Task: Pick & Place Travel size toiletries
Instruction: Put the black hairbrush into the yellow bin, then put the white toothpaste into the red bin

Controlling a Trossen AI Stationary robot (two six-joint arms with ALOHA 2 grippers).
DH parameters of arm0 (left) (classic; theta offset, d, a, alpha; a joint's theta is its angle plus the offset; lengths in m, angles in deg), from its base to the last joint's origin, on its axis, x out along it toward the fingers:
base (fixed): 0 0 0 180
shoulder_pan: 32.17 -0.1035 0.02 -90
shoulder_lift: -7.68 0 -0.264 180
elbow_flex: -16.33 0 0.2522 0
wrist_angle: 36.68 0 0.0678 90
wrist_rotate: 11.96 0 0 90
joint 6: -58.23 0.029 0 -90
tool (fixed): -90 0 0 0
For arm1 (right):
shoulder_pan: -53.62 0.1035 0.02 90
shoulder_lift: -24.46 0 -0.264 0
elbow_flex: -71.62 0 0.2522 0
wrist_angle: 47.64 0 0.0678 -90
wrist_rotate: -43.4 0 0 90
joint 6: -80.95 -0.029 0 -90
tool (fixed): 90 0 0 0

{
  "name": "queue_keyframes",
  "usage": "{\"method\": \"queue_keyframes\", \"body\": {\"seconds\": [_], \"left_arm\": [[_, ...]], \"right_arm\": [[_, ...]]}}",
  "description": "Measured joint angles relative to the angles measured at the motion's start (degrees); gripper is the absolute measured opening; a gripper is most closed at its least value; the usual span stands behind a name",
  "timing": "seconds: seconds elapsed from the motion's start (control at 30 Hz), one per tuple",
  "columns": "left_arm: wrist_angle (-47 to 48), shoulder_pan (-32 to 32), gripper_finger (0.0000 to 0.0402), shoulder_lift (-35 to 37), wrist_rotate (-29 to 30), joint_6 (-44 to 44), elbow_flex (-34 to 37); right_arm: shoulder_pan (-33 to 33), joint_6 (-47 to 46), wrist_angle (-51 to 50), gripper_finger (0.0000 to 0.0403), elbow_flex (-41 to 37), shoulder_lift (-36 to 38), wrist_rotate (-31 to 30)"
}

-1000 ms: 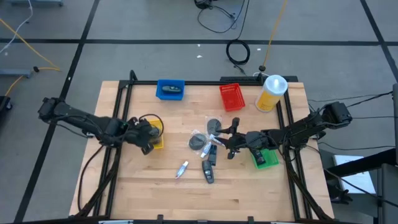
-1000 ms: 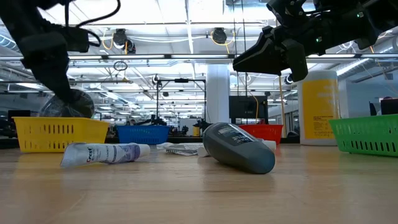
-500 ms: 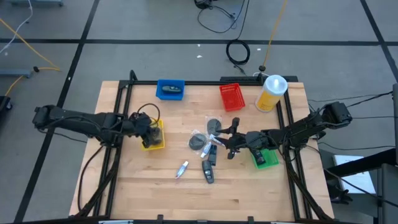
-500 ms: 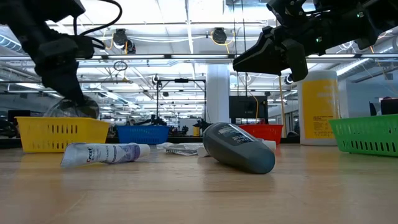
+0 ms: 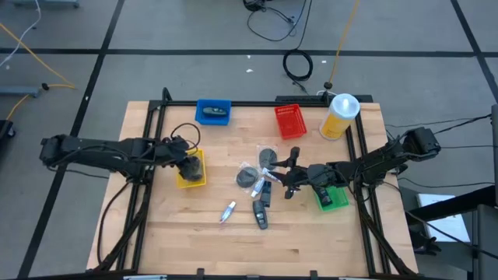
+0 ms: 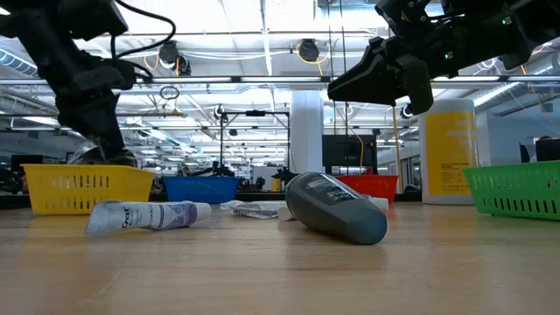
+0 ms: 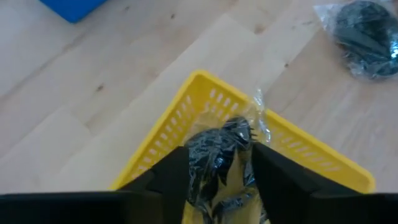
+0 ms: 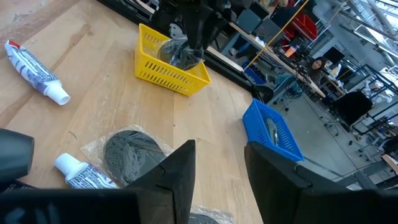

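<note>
My left gripper (image 7: 219, 154) hangs over the yellow bin (image 5: 194, 173), pointing steeply down. A dark round disc in a clear wrapper (image 7: 217, 152) lies between its spread fingers, inside the bin. My right gripper (image 5: 289, 173) hovers open, with nothing in it, above the loose toiletries in the middle of the table: two grey wrapped discs (image 5: 247, 176) (image 5: 268, 156), a dark bottle (image 5: 261, 215), and three white tubes (image 5: 227, 211) (image 5: 264, 187). The bottle (image 6: 337, 206) and one tube (image 6: 149, 214) lie flat on the wood. My left gripper has its fingers (image 7: 177, 177) on either side of the wrapped disc, coming from above at a slant. The disc's lower part rests in the yellow bin, and the wrapper's top corner (image 7: 258, 102) sticks up over the rim. Whether the fingers touch the wrapper I cannot tell.
A blue bin (image 5: 212, 111) with a dark item stands at the far edge, beside a red bin (image 5: 289, 120) and a tall yellow canister (image 5: 339, 115). A green bin (image 5: 332, 197) sits under my right arm. The near half of the table has free room.
My left arm has swung toward the table's far edge, bringing its gripper over the yellow bin and slightly down. The wrapped disc, held above the bin's rim before, has sunk into the bin.
</note>
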Motion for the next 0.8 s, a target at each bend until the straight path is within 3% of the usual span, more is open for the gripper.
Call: {"method": "queue_keyframes", "body": {"seconds": [0.27,0.37,0.47,0.7,0.8], "left_arm": [[-2.0,0.0,0.0023,-7.3,0.2,-2.5,0.0],[-3.9,0.0,0.0016,-9.2,2.6,-0.8,0.0],[-5.9,0.0,0.0061,-9.5,2.8,2.1,0.0],[-6.5,0.0,0.0226,-8.2,2.7,1.7,0.0],[-6.3,0.0,0.0277,-6.7,2.6,0.3,-1.7]], "right_arm": [[0.0,-0.3,0.0,0.0132,0.0,0.0,0.0],[0.0,-0.3,0.0,0.0132,0.0,0.0,0.0],[0.0,-0.3,0.0,0.0132,0.0,0.0,0.0],[0.0,-0.3,0.0,0.0132,0.0,0.0,0.0],[0.0,-0.3,0.0,0.0132,0.0,0.0,0.0]]}}
